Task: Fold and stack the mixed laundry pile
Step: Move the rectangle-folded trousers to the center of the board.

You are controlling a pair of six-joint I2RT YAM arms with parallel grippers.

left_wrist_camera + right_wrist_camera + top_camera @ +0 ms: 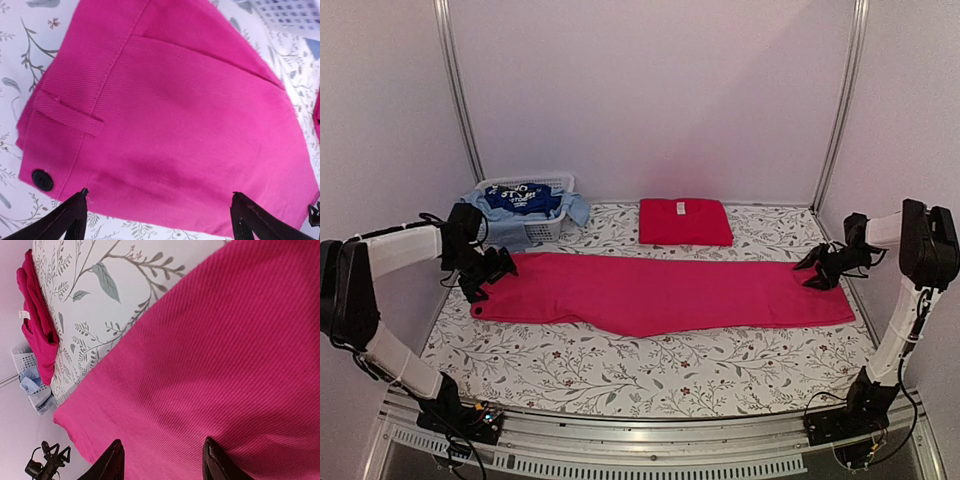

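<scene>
Magenta trousers are laid flat and long across the middle of the table, waistband out to the left and leg ends out to the right. The legs look doubled one over the other, so call that the first fold made and the shorter folds yet to come. Behind them, at the back centre, sits a red piece, squared up and tidy: that one looks finished, the start of the stack, and nothing is on it yet. Off in the back left corner, the blue clothes are heaped in the basket, a dark printed one on top and lighter ones spilling over the rim. None of those is folded. So by my reckoning it's early going: one item done, one in hand, several waiting.

Now the left pincer: jaws spread as wide as you like, poised at the waistband's edge near the black button, nothing between them, no cloth pinched. Over on the other end, the right pincer hangs over the leg ends with its jaws roughly half apart. The fabric under it lies smooth, with no bunch caught, though whether the tips brush the cloth I cannot tell.
</scene>
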